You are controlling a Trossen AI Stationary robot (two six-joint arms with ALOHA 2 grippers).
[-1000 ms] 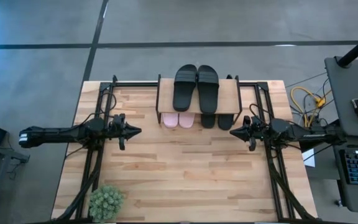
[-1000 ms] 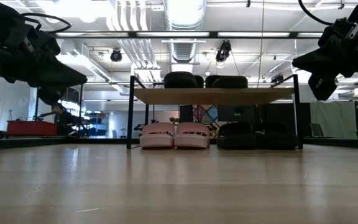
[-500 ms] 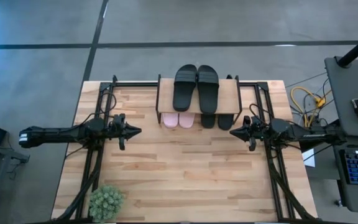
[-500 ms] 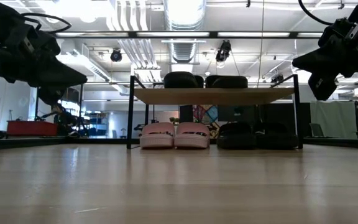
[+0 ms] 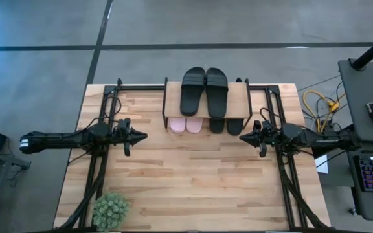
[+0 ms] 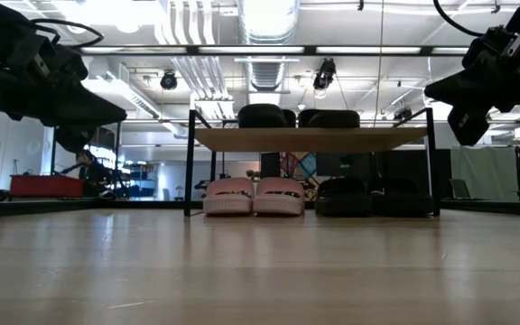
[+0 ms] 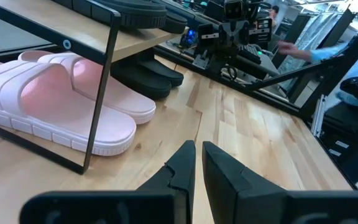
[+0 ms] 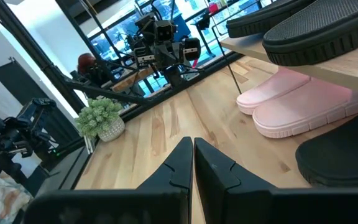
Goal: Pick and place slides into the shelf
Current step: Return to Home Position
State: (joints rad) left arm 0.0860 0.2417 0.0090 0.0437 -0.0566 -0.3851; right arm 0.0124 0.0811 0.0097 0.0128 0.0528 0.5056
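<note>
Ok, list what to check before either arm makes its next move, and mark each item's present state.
1. Two black slip-on slides lie on the light wooden top board of the small black-legged shelf: ok.
2. The pale pink pair of slides sits side by side under the shelf: ok.
3. The second black pair sits under the shelf beside the pink pair: ok.
4. The left gripper is empty, shut, apart from the shelf: ok.
5. The right gripper is empty, shut, apart from the shelf: ok.
6. The small green plant is away from both arms: ok.
</note>
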